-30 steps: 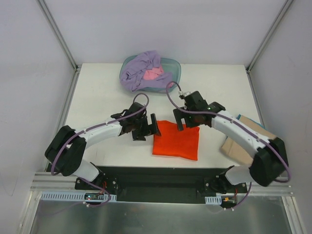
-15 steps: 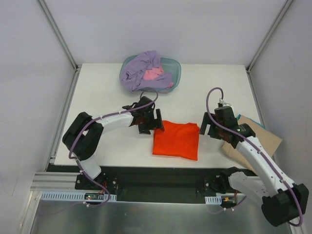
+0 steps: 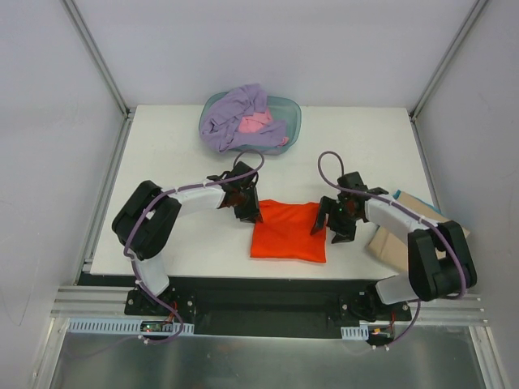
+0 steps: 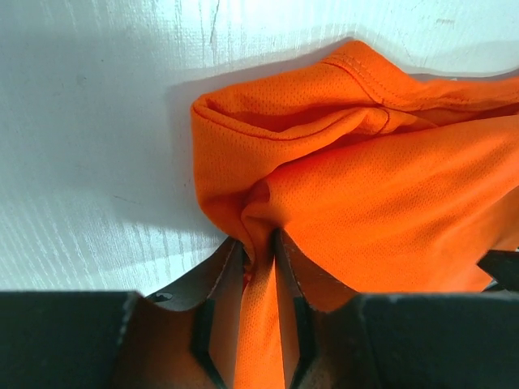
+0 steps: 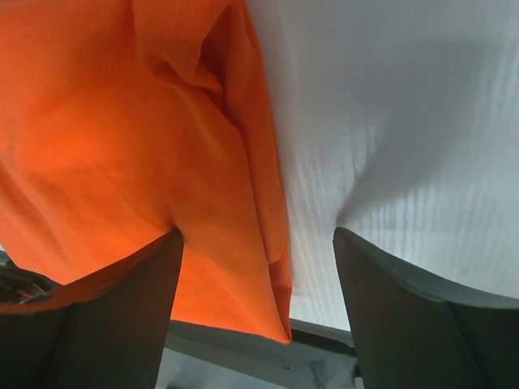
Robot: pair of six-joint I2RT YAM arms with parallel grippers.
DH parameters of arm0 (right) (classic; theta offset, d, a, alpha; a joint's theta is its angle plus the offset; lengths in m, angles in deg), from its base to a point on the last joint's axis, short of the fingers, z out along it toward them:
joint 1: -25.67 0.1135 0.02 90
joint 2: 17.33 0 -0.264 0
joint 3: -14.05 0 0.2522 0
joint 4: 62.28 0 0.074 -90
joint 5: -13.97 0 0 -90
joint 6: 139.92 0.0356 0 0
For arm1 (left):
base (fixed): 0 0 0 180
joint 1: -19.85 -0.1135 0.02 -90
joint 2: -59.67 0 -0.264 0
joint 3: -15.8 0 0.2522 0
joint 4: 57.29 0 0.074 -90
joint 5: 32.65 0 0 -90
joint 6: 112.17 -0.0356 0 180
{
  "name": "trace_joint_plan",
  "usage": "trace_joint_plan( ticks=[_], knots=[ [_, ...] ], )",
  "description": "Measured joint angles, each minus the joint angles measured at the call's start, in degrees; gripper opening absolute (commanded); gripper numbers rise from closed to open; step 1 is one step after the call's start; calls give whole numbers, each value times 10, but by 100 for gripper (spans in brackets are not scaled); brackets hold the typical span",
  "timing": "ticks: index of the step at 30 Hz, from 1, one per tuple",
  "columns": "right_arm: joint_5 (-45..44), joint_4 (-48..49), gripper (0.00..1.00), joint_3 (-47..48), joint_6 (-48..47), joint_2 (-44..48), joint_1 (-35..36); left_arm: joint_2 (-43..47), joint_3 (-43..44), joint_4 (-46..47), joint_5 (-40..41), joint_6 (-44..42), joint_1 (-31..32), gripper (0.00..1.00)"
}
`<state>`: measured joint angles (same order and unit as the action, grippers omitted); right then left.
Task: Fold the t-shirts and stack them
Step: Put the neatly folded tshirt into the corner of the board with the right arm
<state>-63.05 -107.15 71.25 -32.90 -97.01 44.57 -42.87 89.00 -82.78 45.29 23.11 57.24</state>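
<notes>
The orange-red t-shirt [image 3: 288, 231] lies folded into a rough rectangle on the white worktop [image 3: 162, 162], flat apart from its far left corner, where the cloth is bunched into a raised fold.

At that corner sits the left gripper [image 3: 250, 209]. In the left wrist view its fingers [image 4: 215, 279] are pressed close together on a ridge of the orange-red mesh, pinching it between them, and the hem curls over just beyond the pinch.

At the shirt's right edge sits the right gripper [image 3: 328, 220], its jaws spread. In the right wrist view one finger [image 5: 113, 324] stands over the orange cloth and the other over bare worktop just beside the shirt, so the folded edge runs between them. Whether the finger over the cloth touches it cannot be told.

Beyond the shirt's far edge, well apart from it, a translucent teal tub [image 3: 290, 113] holds the lavender-purple t-shirt [image 3: 235, 113], heaped and spilling over the rim, with the pink t-shirt [image 3: 255, 123] showing in its middle.

To the right of the orange-red shirt, past the right gripper, a tan cardboard sheet [image 3: 388, 250] lies flat, partly hidden under the right arm.
</notes>
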Motion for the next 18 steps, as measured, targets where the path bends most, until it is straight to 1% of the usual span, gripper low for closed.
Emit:
trace_joint_plan(
  ticks=[3, 6, 7, 8, 10, 13, 15, 18],
  knots=[
    [30, 26, 73, -1, 1, -39, -5, -2, 0, 2, -1, 0, 0, 17],
    [43, 27, 72, 1, 1, -49, -10, -2, 0, 3, -1, 0, 0, 18],
    [45, 28, 67, 2, 0, -50, -11, -2, 0, 3, -3, 0, 0, 17],
    [47, 29, 65, 2, 0, -52, -12, -3, 0, 3, -3, 0, 0, 18],
    [52, 33, 57, 2, 0, -57, -12, -3, 0, 3, -5, 0, 0, 17],
    [72, 47, 53, 2, -1, -70, -13, -4, 0, 4, -8, 0, 0, 18],
    [90, 60, 52, 2, -2, -78, -13, -4, 0, 5, -9, 0, 0, 17],
    [112, 78, 47, 2, -5, -89, -12, -5, 0, 5, -9, 0, -1, 17]
  ],
)
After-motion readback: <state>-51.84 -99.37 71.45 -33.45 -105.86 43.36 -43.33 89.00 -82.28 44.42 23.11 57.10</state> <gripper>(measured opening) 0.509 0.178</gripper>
